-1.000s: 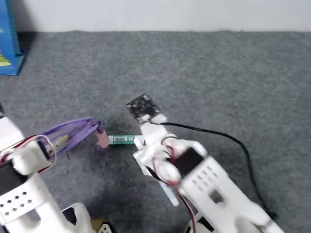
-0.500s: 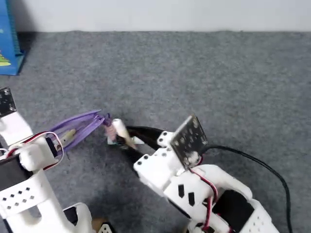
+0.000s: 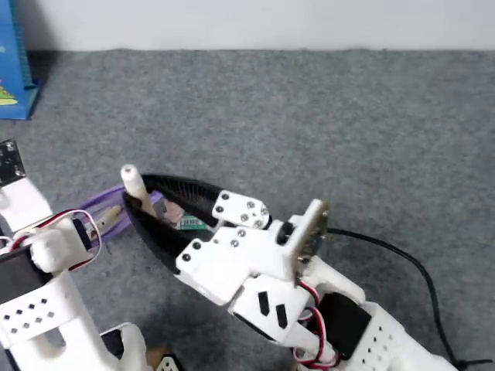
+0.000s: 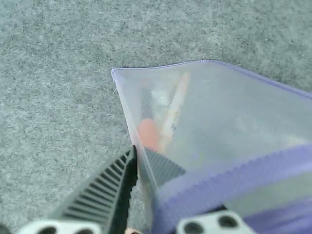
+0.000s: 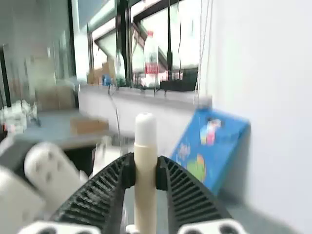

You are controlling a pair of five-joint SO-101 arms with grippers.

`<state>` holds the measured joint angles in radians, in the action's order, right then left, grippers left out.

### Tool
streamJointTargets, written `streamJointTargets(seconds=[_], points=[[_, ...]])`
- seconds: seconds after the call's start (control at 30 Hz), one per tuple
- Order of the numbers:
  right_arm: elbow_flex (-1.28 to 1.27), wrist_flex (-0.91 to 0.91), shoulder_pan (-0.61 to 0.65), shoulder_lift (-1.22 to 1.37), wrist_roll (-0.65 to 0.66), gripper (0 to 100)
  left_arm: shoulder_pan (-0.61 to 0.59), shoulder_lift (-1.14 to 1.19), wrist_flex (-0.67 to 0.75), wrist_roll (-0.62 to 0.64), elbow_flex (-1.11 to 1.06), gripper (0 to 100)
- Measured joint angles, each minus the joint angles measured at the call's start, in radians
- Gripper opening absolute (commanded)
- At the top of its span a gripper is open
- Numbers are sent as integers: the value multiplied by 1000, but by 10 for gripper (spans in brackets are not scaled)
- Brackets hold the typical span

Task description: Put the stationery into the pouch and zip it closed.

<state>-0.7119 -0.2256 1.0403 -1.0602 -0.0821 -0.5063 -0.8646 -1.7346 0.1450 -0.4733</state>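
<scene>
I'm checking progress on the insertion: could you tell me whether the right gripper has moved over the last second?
Yes. The right gripper, shut on a pen, has swung left toward the blue box, now at the pouch.

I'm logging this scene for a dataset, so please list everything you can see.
pouch: one, clear with purple zip edge, at the table's left, a corner between the left jaws
stationery inside pouch: count unclear, orange and cream, seen through it
pen: one, cream with white tip, held in the right jaws beside the pouch
labelled item: one, pink and green, between the right jaws from above
box: one, blue, far left edge
cable: one, black, trailing right
table: one, grey
left arm: one, white, black jaws shut on pouch
right arm: one, white, black jaws shut on pen
</scene>
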Motion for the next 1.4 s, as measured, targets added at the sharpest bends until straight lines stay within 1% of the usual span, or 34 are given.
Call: streamJointTargets(seconds=[0.1, 0.2, 0.47, 0.73, 0.83, 1.0, 1.03, 1.07, 1.13, 1.2, 1.23, 1.3, 1.4], points=[[0, 117, 2, 41, 2, 7, 0, 0, 0, 0, 0, 12], [0, 210, 2, 84, 46, 7, 0, 0, 0, 0, 0, 12], [-9, 356, 2, 209, 129, 8, 0, 0, 0, 0, 0, 12], [-210, 721, -3, 341, 270, 8, 0, 0, 0, 0, 0, 12], [-252, 786, -3, 348, 281, 8, 0, 0, 0, 0, 0, 12], [-315, 799, -3, 359, 284, 11, 0, 0, 0, 0, 0, 12], [-324, 801, -3, 359, 284, 25, 0, 0, 0, 0, 0, 12], [-333, 801, -3, 359, 284, 57, 0, 0, 0, 0, 0, 12], [-341, 779, -3, 359, 284, 162, 0, 0, 0, 0, 0, 12], [-341, 710, -3, 359, 284, 273, 0, 0, 0, 0, 0, 12], [-341, 671, -3, 359, 284, 310, 0, 0, 0, 0, 0, 12], [-341, 595, -3, 359, 261, 318, 0, 0, 0, 0, 0, 12], [-299, 462, -3, 328, 204, 285, 0, 0, 0, 0, 0, 12]])
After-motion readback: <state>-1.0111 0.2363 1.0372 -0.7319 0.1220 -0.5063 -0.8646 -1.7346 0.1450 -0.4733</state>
